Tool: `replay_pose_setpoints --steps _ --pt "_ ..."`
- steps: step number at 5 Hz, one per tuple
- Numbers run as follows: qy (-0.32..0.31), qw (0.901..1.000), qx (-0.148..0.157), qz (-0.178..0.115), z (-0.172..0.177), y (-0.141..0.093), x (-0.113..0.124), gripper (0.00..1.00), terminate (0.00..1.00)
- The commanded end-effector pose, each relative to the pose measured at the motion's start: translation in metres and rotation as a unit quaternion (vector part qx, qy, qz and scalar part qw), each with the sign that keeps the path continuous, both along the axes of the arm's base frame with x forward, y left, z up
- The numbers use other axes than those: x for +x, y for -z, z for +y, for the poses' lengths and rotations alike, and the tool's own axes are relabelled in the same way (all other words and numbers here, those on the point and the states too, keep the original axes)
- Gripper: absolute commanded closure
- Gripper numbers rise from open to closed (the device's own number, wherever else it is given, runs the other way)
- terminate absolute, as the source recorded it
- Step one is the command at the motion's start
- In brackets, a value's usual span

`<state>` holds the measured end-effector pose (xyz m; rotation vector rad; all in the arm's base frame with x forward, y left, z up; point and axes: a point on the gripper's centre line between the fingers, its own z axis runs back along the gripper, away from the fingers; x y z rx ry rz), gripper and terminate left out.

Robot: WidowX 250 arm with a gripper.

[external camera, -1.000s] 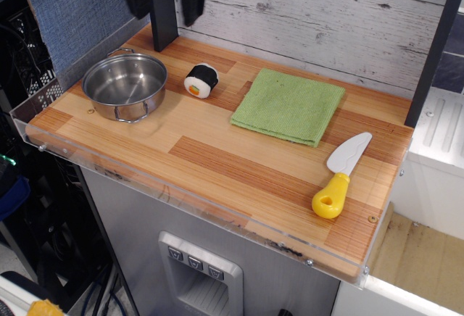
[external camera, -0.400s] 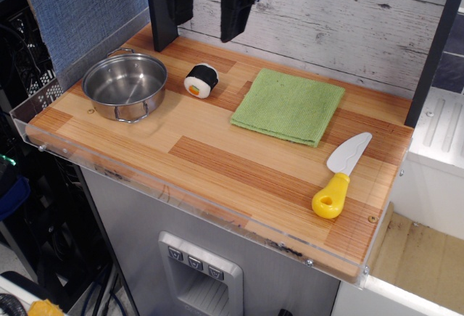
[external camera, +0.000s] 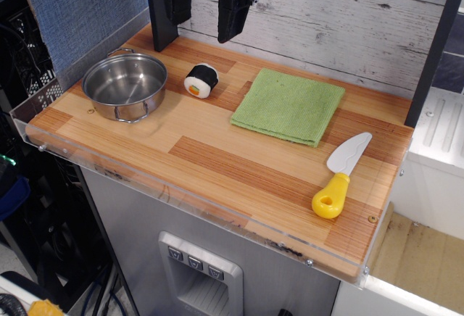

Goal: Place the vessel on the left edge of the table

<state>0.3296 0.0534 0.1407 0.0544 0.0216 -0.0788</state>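
Observation:
The vessel (external camera: 125, 85), a small shiny steel pot with two wire loop handles, stands upright on the wooden table (external camera: 239, 171) near its left edge. My gripper (external camera: 205, 27) hangs high at the back of the table, above and to the right of the vessel, roughly over the sushi roll toy (external camera: 201, 80). Its two black fingers (external camera: 231, 19) are spread wide apart and hold nothing. It is well apart from the vessel.
A green cloth (external camera: 288, 106) lies at the middle back. A toy knife with a yellow handle (external camera: 341, 175) lies at the right front. A black post (external camera: 161, 19) stands at the back left beside a blue panel (external camera: 80, 8). A clear acrylic strip (external camera: 188, 204) edges the table.
The gripper has moved to the right along the back, and its fingers stand about as far apart as before. The vessel and the other things have not moved.

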Motion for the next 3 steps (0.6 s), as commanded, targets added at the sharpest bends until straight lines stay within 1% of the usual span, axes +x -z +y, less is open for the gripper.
replay_pose_setpoints --steps 1,2,3 --pt "0.000 0.9996 0.005 -0.029 0.0019 -0.0217 -0.0048 0.00 0.00" --pt "0.000 0.9996 0.005 -0.029 0.0019 -0.0217 -0.0048 0.00 0.00" --pt "0.000 0.9996 0.005 -0.029 0.0019 -0.0217 -0.0048 0.00 1.00"
